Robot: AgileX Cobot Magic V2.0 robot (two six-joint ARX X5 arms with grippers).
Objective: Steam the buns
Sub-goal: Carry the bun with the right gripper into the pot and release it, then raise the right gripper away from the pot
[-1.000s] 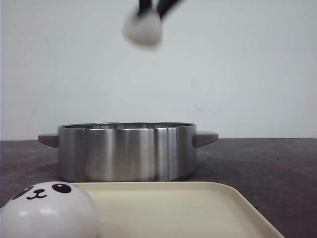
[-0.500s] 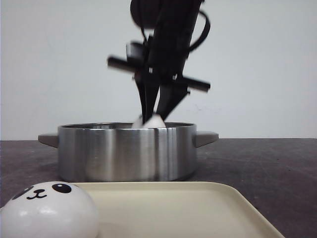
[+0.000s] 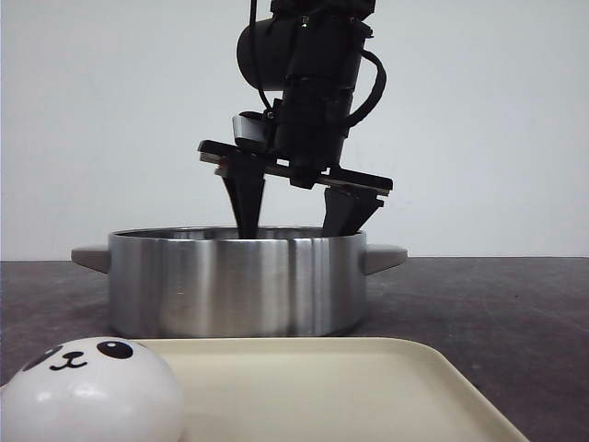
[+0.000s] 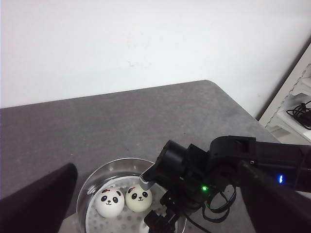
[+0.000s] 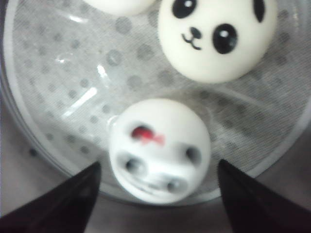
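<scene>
A panda bun (image 3: 87, 391) sits on the cream tray (image 3: 350, 387) at the front left. The steel pot (image 3: 235, 281) stands behind it. My right gripper (image 3: 294, 226) is open, its fingertips dipping inside the pot rim. In the right wrist view a blurred panda bun (image 5: 159, 150) lies on the perforated steamer plate (image 5: 73, 73) between the open fingers (image 5: 58, 204), touching neither. A second bun (image 5: 216, 36) and the edge of a third (image 5: 121, 4) lie beyond. The left wrist view shows two buns (image 4: 110, 202) (image 4: 138, 197) in the pot. My left gripper (image 4: 155, 170) is open and empty, high above.
The pot has two grey side handles (image 3: 90, 258) (image 3: 385, 256). The dark grey table (image 3: 497, 304) runs to a white wall. In the left wrist view the table's rounded corner (image 4: 209, 85) and white shelving (image 4: 291, 107) lie beyond the pot.
My right gripper came down from the top of the view with a bun, lowered it into the pot and opened. The bun now lies free on the steamer plate.
</scene>
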